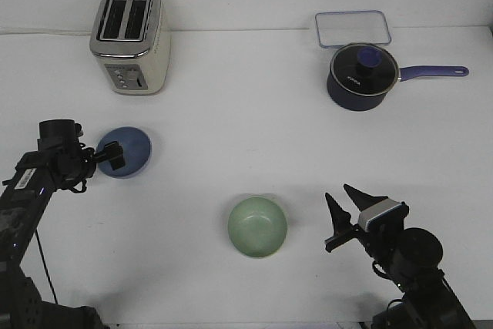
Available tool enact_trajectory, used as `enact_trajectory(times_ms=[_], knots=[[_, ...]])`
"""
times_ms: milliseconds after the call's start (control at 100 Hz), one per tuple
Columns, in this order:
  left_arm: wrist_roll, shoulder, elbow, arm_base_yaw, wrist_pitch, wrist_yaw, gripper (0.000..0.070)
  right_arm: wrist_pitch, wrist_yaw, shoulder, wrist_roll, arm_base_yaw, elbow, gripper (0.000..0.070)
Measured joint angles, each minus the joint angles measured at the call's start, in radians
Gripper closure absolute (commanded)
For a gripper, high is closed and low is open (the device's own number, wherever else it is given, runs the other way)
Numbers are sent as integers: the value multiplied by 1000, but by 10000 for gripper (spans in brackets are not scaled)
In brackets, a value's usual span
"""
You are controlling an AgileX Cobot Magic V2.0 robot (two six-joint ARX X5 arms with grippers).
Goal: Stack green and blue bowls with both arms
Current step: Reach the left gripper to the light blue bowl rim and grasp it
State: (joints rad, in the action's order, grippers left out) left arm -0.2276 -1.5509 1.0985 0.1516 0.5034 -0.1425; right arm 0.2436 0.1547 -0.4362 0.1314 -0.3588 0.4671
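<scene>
The periwinkle blue bowl (129, 151) sits on the white table at the left. My left gripper (110, 156) is at its left rim, with one black finger lying over the rim into the bowl. I cannot tell whether the jaws are closed on it. The pale mint green bowl (257, 226) stands upright at the front centre, empty. My right gripper (337, 191) is open and empty, its two pointed fingers spread apart, a short way to the right of the green bowl and not touching it.
A cream and chrome toaster (129, 38) stands at the back left. A dark navy saucepan (362, 75) with a glass lid and a blue handle stands at the back right, with a clear flat container (352, 28) behind it.
</scene>
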Motion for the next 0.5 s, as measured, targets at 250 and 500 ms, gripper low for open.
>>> enact_trajectory(times_ms=[250,500], knots=[[1,-59,0,2,-13,-13,575,0,0,0,0,0,0,392],[1,-59,12,1,-23,-14,687,0,0,0,0,0,0,392]])
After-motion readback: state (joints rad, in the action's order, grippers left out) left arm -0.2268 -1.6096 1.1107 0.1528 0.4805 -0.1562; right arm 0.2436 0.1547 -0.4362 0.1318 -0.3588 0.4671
